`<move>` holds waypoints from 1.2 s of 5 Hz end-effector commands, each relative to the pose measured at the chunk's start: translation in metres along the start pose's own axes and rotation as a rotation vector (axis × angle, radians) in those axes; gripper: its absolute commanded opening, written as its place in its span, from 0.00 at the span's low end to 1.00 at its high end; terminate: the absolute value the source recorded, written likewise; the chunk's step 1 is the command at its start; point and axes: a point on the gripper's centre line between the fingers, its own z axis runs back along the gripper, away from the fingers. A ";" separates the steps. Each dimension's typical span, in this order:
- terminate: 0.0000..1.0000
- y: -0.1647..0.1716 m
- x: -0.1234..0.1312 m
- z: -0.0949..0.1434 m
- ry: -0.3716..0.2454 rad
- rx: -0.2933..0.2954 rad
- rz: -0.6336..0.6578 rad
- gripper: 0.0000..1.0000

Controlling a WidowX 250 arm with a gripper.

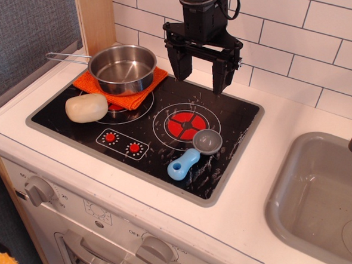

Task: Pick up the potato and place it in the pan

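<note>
The pale cream potato (86, 107) lies on the black toy stovetop at its left edge, on the front-left burner ring. The shiny steel pan (122, 68) stands empty just behind it on an orange cloth (120, 87), its thin handle pointing left. My gripper (201, 80) hangs open and empty above the back of the stovetop, to the right of the pan and well apart from the potato. Its two black fingers point down with a wide gap between them.
A grey scoop with a blue handle (192, 152) lies on the stovetop by the red right burner (186, 126). A grey sink (321, 201) is at the right. A white tiled wall is behind, and a wooden post stands at the back left.
</note>
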 end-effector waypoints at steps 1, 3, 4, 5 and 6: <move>0.00 0.000 0.000 0.000 0.000 0.000 0.000 1.00; 0.00 0.050 -0.025 0.020 -0.018 0.058 0.029 1.00; 0.00 0.074 -0.047 0.041 -0.017 0.119 -0.107 1.00; 0.00 0.095 -0.060 0.045 0.021 0.127 -0.177 1.00; 0.00 0.117 -0.074 0.036 0.067 0.128 -0.184 1.00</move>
